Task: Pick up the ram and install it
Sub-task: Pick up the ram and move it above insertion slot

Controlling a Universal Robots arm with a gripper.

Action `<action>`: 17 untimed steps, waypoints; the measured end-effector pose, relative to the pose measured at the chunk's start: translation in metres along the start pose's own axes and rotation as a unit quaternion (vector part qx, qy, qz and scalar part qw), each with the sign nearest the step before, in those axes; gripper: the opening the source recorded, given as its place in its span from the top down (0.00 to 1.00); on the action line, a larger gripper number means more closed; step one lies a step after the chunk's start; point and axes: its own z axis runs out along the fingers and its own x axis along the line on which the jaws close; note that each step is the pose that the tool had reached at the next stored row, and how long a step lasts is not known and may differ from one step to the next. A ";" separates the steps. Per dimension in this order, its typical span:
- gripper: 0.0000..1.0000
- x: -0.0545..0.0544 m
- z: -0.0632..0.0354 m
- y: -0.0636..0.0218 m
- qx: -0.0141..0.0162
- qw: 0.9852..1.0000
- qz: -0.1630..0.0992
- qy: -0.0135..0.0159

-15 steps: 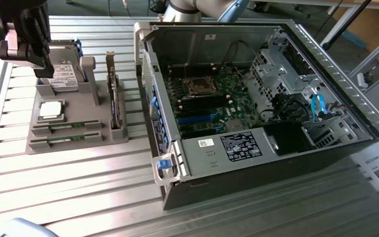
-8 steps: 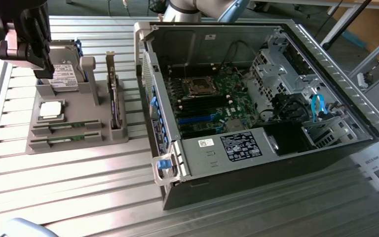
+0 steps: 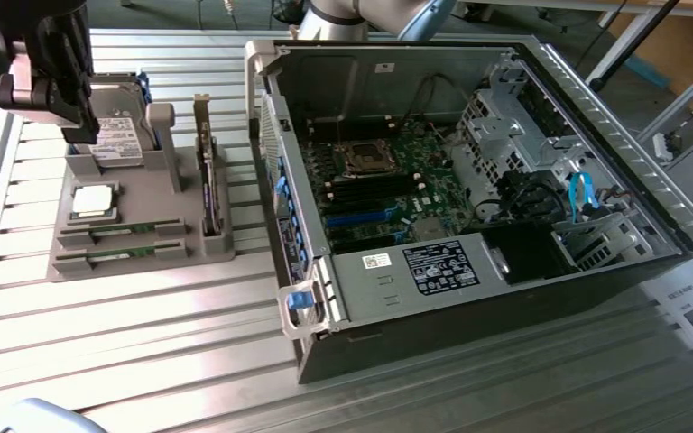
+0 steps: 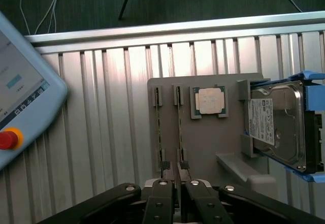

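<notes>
The gripper (image 4: 173, 166) hangs above the gray holder (image 4: 203, 148), jaws parted and empty. Below it, two ram sticks (image 4: 179, 127) lie side by side in the holder's slots. One processor (image 4: 209, 102) and one hard drive (image 4: 274, 125) sit beside them.

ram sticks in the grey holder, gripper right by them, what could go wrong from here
1. The two ram sticks stand on edge, close together, in the grey holder; the gripper, near their ends, might catch both.
2. A skewed pull could jam or bend a thin stick in its slot.
3. The processor sits right beside them; a wide sweep might knock it.
</notes>
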 end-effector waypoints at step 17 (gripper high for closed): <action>0.75 0.000 0.0193 -0.0008 0.000 1.000 0.000 0.000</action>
